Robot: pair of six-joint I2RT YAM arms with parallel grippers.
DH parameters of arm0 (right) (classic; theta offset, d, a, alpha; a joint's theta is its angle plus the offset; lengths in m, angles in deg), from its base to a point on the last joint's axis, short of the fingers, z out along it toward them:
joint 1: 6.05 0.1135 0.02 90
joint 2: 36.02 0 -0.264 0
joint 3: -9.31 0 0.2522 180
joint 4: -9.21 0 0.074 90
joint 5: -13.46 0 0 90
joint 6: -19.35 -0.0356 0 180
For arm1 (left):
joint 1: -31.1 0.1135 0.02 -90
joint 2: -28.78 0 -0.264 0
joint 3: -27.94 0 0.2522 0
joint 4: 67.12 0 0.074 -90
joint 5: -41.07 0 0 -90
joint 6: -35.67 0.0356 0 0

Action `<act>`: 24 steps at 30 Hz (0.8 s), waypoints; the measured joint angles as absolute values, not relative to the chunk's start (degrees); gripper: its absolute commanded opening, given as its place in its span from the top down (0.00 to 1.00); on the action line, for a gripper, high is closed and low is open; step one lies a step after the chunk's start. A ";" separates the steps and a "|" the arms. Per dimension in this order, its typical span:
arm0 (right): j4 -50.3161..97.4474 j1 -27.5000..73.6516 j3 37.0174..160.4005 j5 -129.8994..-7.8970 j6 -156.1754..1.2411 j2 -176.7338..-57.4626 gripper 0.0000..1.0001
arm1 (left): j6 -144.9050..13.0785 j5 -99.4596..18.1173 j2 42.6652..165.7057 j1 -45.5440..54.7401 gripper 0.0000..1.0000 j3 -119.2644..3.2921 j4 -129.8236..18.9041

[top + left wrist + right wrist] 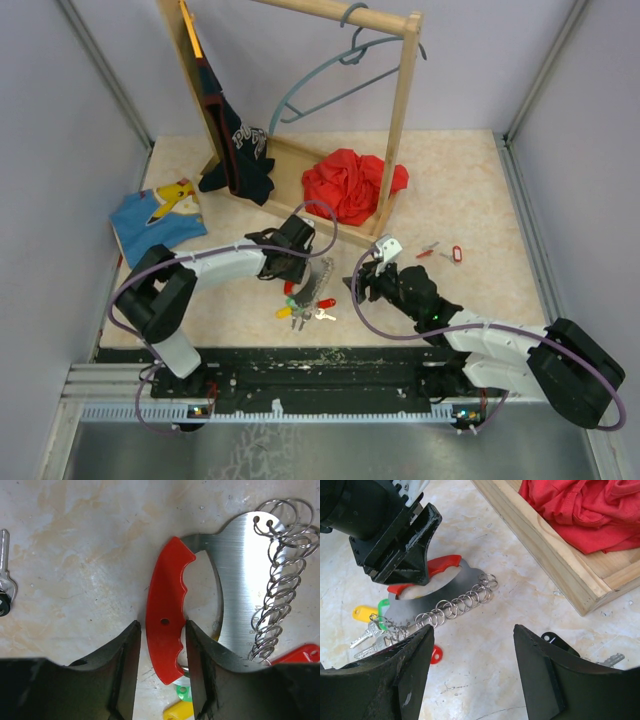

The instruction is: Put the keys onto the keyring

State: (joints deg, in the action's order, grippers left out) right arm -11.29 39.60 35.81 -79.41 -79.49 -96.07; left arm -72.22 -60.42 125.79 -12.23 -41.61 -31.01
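Noted left gripper down at mid-table, jaws astride the red strap of the keyring; one finger touching the strap's notched edge, the other just beside the smooth edge with a sliver of table showing between, so partly open, not clamped. Keyring flat on the table: strap joined to a brushed silver plate, chain of wire rings along the plate's far side. Seen bunched at the keyring's near end: yellow tab, green tab, red tab and silver keys; cannot tell which of these hang on the chain. Found right gripper partly open, nothing between the fingers, hovering just right of the keyring. Another key lying on the table at its side, near a black tab. Noted red cloth inside the wooden rack, well behind both arms
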 measured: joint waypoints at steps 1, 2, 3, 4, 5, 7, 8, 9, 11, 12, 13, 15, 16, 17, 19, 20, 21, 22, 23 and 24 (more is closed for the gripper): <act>-11.29 39.60 35.81 -79.26 -79.49 -96.07 0.35 | -72.18 -60.35 125.86 -12.17 0.62 -41.63 -31.05; -11.31 39.60 35.81 -79.06 -79.49 -96.07 0.35 | -72.25 -60.37 125.86 -12.12 0.65 -41.67 -31.05; -11.31 39.60 35.81 -78.78 -79.47 -96.09 0.35 | -72.18 -60.27 125.86 -12.12 0.66 -41.67 -31.07; -11.31 39.60 35.81 -78.43 -79.49 -96.13 0.36 | -72.20 -60.22 125.86 -12.12 0.68 -41.67 -31.07; -11.33 39.60 35.81 -78.10 -79.47 -96.20 0.36 | -72.22 -60.09 125.81 -12.12 0.69 -41.67 -31.16; -11.77 39.60 35.85 -76.83 -79.43 -96.97 0.36 | -72.29 -59.89 125.57 -12.10 0.73 -41.45 -31.49; -12.01 39.60 35.87 -76.07 -79.36 -97.64 0.37 | -72.31 -59.87 125.38 -12.02 0.74 -41.21 -31.73; -12.23 39.60 35.87 -75.35 -79.28 -98.41 0.37 | -72.29 -59.89 125.18 -11.93 0.76 -40.99 -31.95; -12.67 39.60 35.89 -73.97 -79.21 -100.00 0.38 | -72.20 -59.98 124.55 -11.88 0.78 -40.30 -32.52; -12.95 39.60 35.94 -73.27 -79.12 -100.90 0.38 | -72.05 -60.11 124.09 -11.88 0.80 -39.84 -32.80; -13.35 39.60 35.94 -72.55 -78.95 -101.88 0.39 | -71.85 -60.31 123.50 -11.88 0.81 -39.40 -32.97; -14.24 39.60 35.96 -71.20 -78.55 -103.78 0.41 | -71.13 -60.72 121.88 -11.88 0.83 -38.35 -33.72; -14.57 39.60 35.96 -70.76 -78.31 -104.35 0.42 | -70.89 -60.90 121.05 -11.88 0.83 -37.96 -34.15; -15.20 39.60 35.96 -70.19 -78.14 -105.16 0.43 | -70.56 -61.01 119.89 -11.88 0.84 -37.43 -34.94; -16.54 39.60 36.03 -69.18 -77.59 -106.78 0.44 | -69.91 -61.21 117.94 -11.88 0.84 -36.58 -36.34; -17.04 39.60 36.07 -68.83 -77.22 -107.37 0.44 | -69.62 -61.31 116.76 -11.88 0.85 -35.92 -37.32; -17.69 39.60 36.22 -68.44 -76.85 -108.05 0.45 | -69.40 -61.38 115.96 -11.88 0.85 -35.44 -38.02; -18.48 39.60 36.37 -67.98 -76.46 -108.75 0.46 | -69.01 -61.49 115.02 -11.88 0.85 -34.87 -38.85; -19.22 39.60 36.42 -67.59 -76.11 -109.34 0.47 | -68.81 -61.60 114.60 -11.88 0.85 -34.53 -39.47; -20.10 39.60 36.57 -67.17 -75.65 -110.23 0.48 | -68.60 -61.80 114.23 -11.88 0.85 -34.18 -40.12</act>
State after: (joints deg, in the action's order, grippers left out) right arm -20.10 39.60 36.57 -67.17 -75.65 -110.23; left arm -68.60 -61.80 114.23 -11.88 -34.18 -40.12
